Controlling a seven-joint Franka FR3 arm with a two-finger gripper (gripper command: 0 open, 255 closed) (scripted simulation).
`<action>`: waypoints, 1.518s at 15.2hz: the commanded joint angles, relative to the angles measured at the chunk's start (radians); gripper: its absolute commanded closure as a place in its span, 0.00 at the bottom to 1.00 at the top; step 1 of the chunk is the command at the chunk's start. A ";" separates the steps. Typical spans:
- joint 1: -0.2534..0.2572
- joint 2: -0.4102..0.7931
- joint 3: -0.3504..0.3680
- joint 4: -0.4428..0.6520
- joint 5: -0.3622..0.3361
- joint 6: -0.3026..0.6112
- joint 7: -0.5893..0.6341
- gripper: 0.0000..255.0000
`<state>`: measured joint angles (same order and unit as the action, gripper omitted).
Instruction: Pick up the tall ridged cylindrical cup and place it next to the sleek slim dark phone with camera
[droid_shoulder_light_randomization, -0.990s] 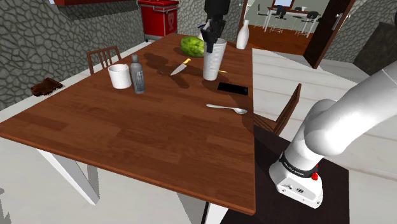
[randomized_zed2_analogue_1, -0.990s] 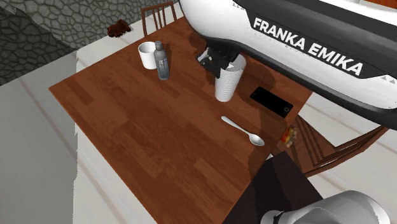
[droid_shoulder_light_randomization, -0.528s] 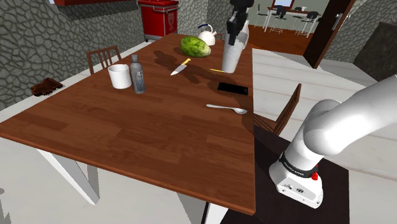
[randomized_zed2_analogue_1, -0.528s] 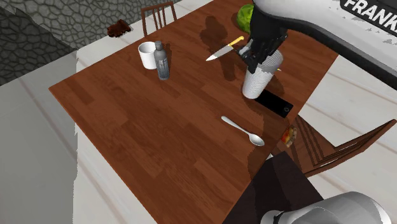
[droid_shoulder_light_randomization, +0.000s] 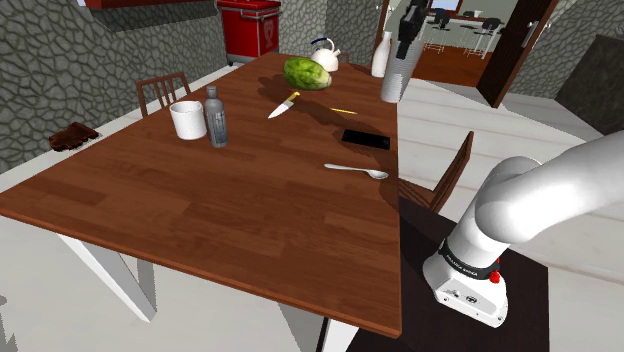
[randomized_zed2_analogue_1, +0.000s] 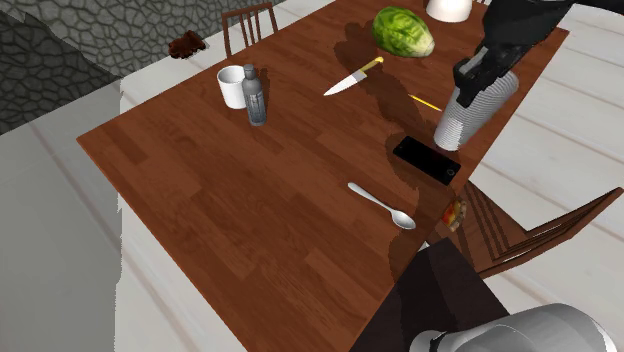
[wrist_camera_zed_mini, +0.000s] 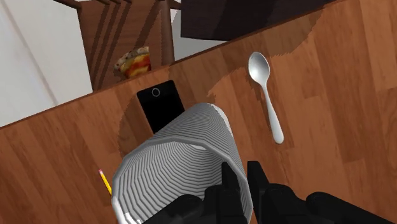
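Grey ridged cup (wrist_camera_zed_mini: 184, 159), clamped in pincer (wrist_camera_zed_mini: 242, 176), near phone (wrist_camera_zed_mini: 159, 105).

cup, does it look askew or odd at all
Yes: the cup hangs tilted in the air, pinched by its rim in the claw, above the table near the phone. Nothing looks spilled.

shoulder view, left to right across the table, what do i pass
white mug → bottle → knife → black phone → ridged cup, lifted above the table's far edge
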<state>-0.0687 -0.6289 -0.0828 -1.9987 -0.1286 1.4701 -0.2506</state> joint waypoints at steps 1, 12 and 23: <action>-0.011 -0.018 -0.036 0.014 -0.019 -0.028 -0.048 1.00; -0.023 -0.084 -0.068 -0.141 -0.042 0.066 -0.070 1.00; -0.029 -0.134 -0.079 -0.324 -0.055 0.199 -0.056 1.00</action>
<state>-0.0967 -0.7594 -0.1611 -2.3048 -0.1824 1.6543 -0.3080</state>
